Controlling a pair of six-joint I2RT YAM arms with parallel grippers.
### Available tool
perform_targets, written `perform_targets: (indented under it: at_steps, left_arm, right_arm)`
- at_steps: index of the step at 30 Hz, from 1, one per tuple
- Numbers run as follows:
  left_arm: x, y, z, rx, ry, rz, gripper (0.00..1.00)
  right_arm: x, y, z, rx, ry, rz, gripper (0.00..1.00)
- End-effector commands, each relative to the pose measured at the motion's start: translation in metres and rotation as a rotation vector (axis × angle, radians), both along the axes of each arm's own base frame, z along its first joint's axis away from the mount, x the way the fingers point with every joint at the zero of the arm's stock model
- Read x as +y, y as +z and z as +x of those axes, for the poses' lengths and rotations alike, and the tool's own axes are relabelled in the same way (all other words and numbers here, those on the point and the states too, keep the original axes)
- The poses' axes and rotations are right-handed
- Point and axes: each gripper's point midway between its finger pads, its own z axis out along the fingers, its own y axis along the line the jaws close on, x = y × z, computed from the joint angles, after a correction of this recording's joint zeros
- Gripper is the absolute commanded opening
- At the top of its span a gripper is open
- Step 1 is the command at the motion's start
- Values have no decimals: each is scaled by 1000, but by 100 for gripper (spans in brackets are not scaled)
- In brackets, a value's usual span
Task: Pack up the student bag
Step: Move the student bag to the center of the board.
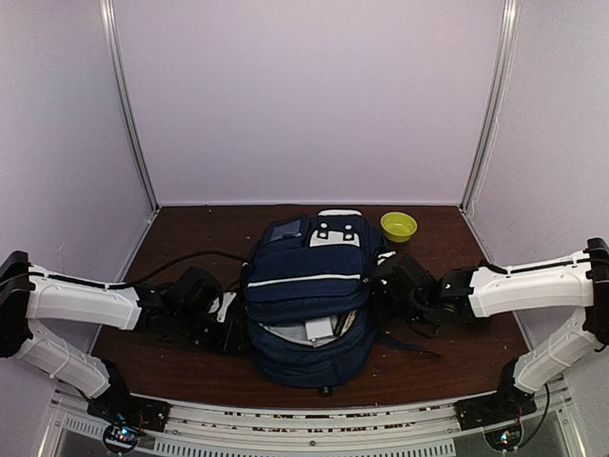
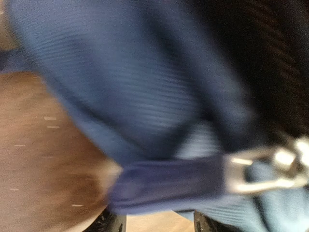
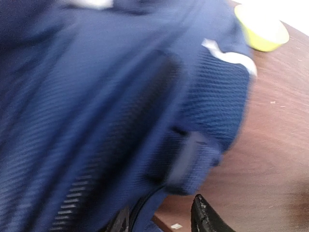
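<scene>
The student bag (image 1: 309, 286), a navy backpack with white trim, lies in the middle of the table. Its near opening gapes, showing pale items (image 1: 319, 329) inside. My left gripper (image 1: 231, 328) is against the bag's left side. In the left wrist view its fingers (image 2: 112, 223) stand apart, and a navy zipper pull with a metal slider (image 2: 263, 169) crosses over their tips, hiding any contact. My right gripper (image 1: 385, 284) is at the bag's right side. There its jaws are open, with the right fingertip (image 3: 203, 215) clear of the fabric (image 3: 120, 121) and bare wood between.
A yellow-green bowl (image 1: 399, 226) sits behind the bag to the right, also in the right wrist view as the bowl (image 3: 260, 29). A black cable (image 1: 190, 257) runs across the left table. A loose bag strap (image 1: 409, 345) trails right. White walls enclose three sides.
</scene>
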Motion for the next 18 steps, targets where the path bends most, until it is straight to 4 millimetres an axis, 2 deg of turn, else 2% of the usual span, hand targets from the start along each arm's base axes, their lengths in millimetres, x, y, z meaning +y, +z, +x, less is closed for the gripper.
perform_targets:
  at_steps: [1, 3, 5, 7, 10, 14, 18]
  left_arm:
    - [-40, 29, -10, -67, -98, -124, 50]
    - [-30, 30, -9, -107, -92, -55, 50]
    - [-5, 29, -4, -150, -61, 72, 50]
    - [18, 40, 2, -217, -32, 165, 50]
    - [40, 54, 8, -298, -26, 255, 52]
    - [38, 70, 8, -373, -72, 205, 55]
    - [23, 83, 13, -495, -132, 118, 58]
  right_arm:
    - [-21, 26, 28, -51, -62, 7, 45]
    - [-34, 28, 28, -44, -77, -4, 45]
    - [-44, 33, 23, -48, -83, -4, 46]
    - [-54, 35, 16, -45, -92, 1, 47]
    - [-63, 36, 4, -30, -98, 35, 48]
    - [-64, 38, -10, 1, -85, 116, 49]
    - [-56, 49, -20, 16, -43, 220, 50]
